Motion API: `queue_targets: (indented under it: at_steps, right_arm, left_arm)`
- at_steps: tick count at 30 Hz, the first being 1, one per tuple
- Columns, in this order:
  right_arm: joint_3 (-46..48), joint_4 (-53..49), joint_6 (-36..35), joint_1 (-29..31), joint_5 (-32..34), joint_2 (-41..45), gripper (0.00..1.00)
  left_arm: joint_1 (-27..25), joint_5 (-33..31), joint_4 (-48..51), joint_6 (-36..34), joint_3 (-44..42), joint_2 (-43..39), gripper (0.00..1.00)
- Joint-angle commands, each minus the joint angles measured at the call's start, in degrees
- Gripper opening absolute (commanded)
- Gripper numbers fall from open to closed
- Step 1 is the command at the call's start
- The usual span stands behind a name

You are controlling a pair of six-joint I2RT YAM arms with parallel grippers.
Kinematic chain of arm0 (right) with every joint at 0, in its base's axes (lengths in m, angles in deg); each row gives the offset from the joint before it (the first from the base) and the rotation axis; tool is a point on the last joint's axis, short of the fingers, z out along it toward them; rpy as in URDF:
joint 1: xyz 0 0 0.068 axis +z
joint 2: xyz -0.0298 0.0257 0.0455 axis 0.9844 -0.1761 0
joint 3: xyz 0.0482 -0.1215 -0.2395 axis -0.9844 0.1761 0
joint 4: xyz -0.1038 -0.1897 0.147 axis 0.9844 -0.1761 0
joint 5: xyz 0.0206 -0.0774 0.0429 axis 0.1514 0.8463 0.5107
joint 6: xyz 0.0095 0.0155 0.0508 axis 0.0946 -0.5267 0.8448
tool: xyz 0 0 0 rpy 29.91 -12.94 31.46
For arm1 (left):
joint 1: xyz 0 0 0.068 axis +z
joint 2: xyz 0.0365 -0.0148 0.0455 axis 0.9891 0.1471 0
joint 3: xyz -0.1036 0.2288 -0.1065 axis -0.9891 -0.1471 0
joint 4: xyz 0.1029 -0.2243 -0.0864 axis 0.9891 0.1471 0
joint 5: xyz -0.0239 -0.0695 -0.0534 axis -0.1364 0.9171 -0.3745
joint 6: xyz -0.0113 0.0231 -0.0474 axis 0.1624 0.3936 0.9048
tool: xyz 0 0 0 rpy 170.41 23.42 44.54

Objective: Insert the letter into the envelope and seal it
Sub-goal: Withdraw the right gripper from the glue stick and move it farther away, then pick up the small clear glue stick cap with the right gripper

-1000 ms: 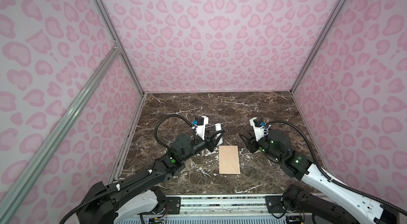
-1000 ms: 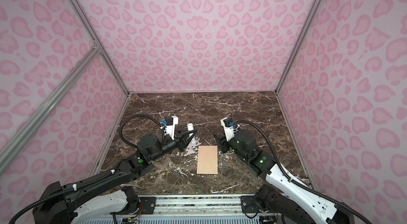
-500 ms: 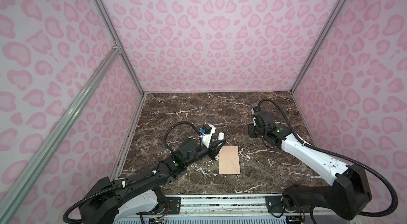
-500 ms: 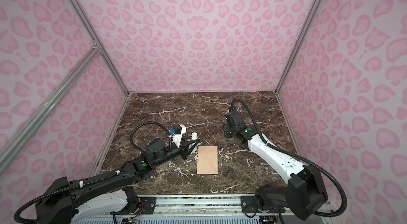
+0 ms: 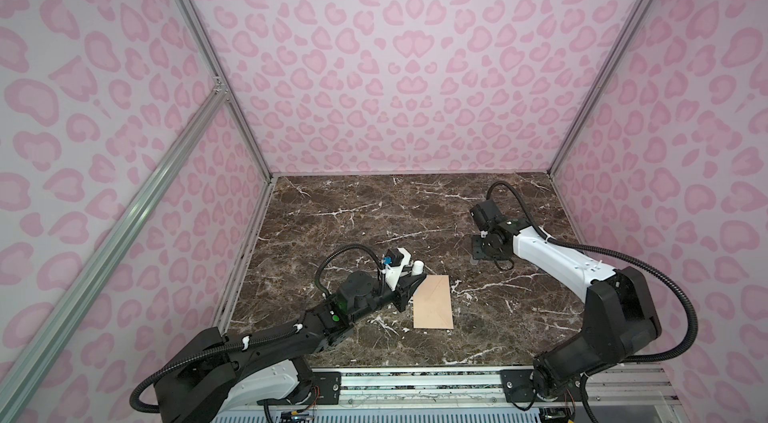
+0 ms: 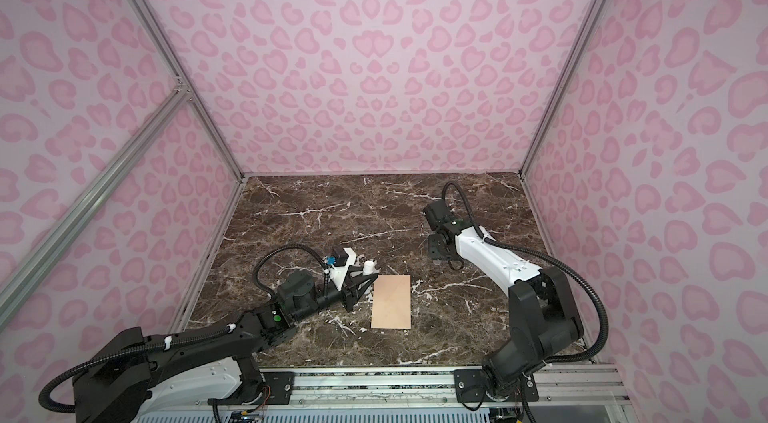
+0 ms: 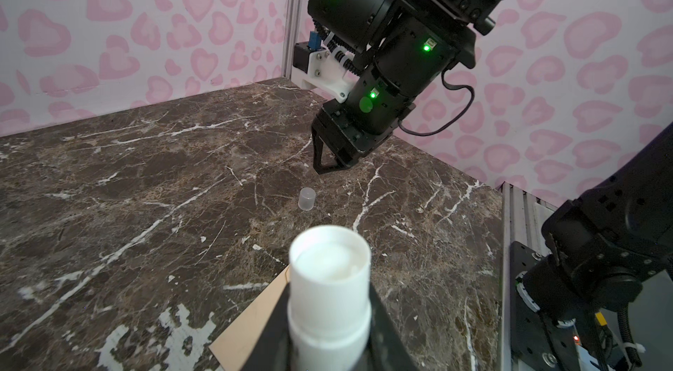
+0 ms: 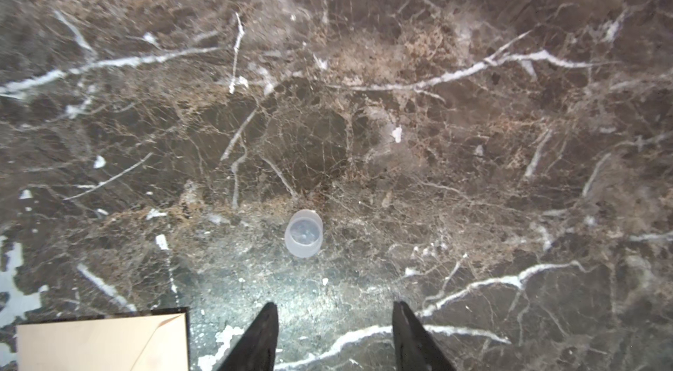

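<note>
The peach-tan envelope (image 5: 433, 302) (image 6: 391, 301) lies flat on the marble table, seams up and flap down. The letter is not in view. My left gripper (image 5: 409, 284) (image 7: 329, 343) is shut on an uncapped white glue stick (image 5: 417, 267) (image 7: 329, 278), held just over the envelope's far left corner (image 7: 251, 318). My right gripper (image 5: 478, 252) (image 8: 335, 309) points down over the far right of the table. It is open and holds nothing. A small translucent cap (image 8: 303, 233) (image 7: 306, 199) stands on the table just ahead of its fingertips (image 8: 267, 318). One end of the envelope (image 8: 102, 342) shows in the right wrist view.
Pink heart-patterned walls close in the table (image 5: 374, 213) on three sides. A metal rail (image 5: 415, 379) runs along its front edge, carrying both arm bases.
My right arm has swung away from the glue stick to the far right and lowered, its jaws wider, with the cap now on the table. My left gripper has shifted slightly toward the envelope.
</note>
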Motion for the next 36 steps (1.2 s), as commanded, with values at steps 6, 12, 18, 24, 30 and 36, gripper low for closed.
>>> queue_targets:
  at_steps: [6,12,18,24,30,36]
  right_arm:
    - [-2.7,-2.2,0.9,-0.7,-4.6,-4.7,0.53]
    - [-5.0,-2.8,1.0,-0.9,-5.3,-8.7,0.53]
    - [-6.5,-2.8,0.7,-1.4,-6.2,-12.0,0.50]
    - [-7.6,-3.0,0.6,-1.8,-6.9,-14.2,0.46]
    - [-7.7,-2.5,0.7,-2.1,-7.0,-15.3,0.43]
    - [-7.5,-2.1,0.7,-2.3,-7.6,-15.4,0.39]
  left_arm:
    - [-0.2,-0.1,-4.0,-0.3,0.6,2.0,0.03]
    - [-0.3,0.4,-4.6,-0.4,0.8,2.6,0.03]
    - [-0.3,0.7,-4.5,-0.4,0.6,2.8,0.03]
    - [-0.4,0.8,-4.5,-0.5,0.8,2.7,0.03]
    - [-0.4,1.0,-4.6,-0.8,0.9,2.8,0.03]
    - [-0.4,1.4,-4.7,-0.9,0.9,2.6,0.03]
